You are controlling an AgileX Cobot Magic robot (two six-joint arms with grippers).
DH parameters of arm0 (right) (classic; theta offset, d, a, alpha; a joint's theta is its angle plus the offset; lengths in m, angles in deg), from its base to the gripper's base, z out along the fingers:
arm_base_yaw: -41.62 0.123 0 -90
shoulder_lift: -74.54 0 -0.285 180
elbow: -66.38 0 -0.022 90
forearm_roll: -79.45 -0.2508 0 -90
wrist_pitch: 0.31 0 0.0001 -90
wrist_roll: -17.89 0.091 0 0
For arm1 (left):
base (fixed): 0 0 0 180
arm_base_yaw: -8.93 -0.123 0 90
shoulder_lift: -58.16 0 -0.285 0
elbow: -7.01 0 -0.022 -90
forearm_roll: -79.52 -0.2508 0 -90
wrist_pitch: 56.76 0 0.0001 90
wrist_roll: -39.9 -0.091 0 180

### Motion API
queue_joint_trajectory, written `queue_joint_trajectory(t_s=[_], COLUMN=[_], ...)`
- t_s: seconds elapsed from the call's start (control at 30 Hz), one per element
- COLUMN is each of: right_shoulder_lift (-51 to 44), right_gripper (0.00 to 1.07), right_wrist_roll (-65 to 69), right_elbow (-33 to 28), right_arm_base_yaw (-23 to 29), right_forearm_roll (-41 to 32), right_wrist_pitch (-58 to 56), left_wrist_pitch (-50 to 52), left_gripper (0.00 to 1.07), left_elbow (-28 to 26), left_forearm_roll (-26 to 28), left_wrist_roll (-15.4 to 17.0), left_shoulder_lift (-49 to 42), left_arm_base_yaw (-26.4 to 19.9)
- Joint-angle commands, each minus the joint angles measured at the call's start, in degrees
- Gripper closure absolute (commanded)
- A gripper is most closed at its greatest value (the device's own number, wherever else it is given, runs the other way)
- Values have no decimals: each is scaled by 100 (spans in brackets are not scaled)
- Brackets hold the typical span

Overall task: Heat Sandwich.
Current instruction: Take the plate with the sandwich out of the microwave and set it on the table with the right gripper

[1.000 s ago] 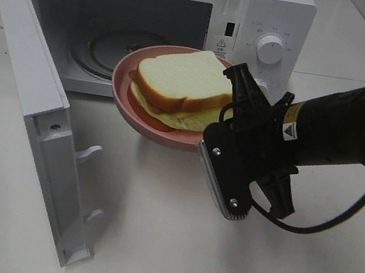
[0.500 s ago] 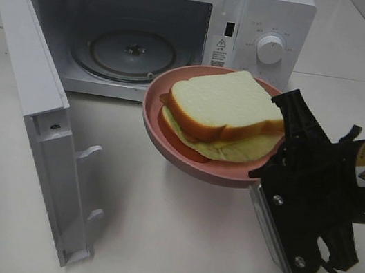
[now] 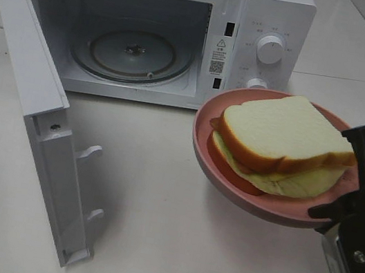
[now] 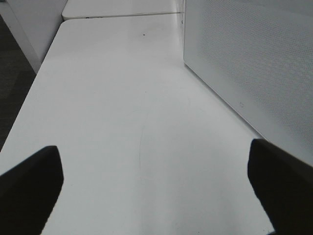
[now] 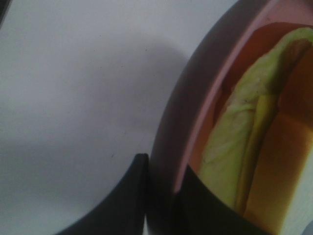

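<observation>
The sandwich [image 3: 284,136], white bread with tan crust and a pale yellow-green filling, lies on a round pink plate [image 3: 230,186] held in the air to the right of the microwave's front. My right gripper [image 3: 341,199] is shut on the plate's right rim. In the right wrist view its black fingers [image 5: 129,196] pinch the plate [image 5: 195,98] rim, with the sandwich [image 5: 234,147] filling just inside. My left gripper [image 4: 156,196] is open over bare white table and holds nothing; the exterior high view does not show it.
The white microwave [image 3: 273,11] stands at the back with its door [image 3: 35,98] swung open to the left and a glass turntable [image 3: 133,55] inside. The door's meshed outer face [image 4: 254,58] stands beside my left gripper. The white table [image 3: 153,230] lies in front.
My right gripper has carried the plate with the sandwich to the right and toward the front, away from the microwave opening. The turntable is now fully in view.
</observation>
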Motion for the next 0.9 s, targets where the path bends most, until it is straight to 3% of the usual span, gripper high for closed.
queue_joint_trajectory(t_s=[0.03, 0.43, 0.9], right_shoulder_lift=[-395, -1192, -1186], right_gripper=[107, 107, 107], right_wrist_roll=[338, 1232, 2813], right_elbow=[-29, -34, -34], right_arm_base_yaw=[-34, -34, -34], right_forearm_roll=[269, 837, 1851], right_wrist_pitch=[-223, -1049, -1633], left_wrist_pitch=[57, 57, 57], left_gripper=[10, 10, 10], left_elbow=[17, 17, 17], left_forearm_roll=[11, 11, 11], left_wrist_roll=[29, 29, 29], left_shoulder_lift=[-115, -115, -115], left_arm_base_yaw=[-34, -34, -34])
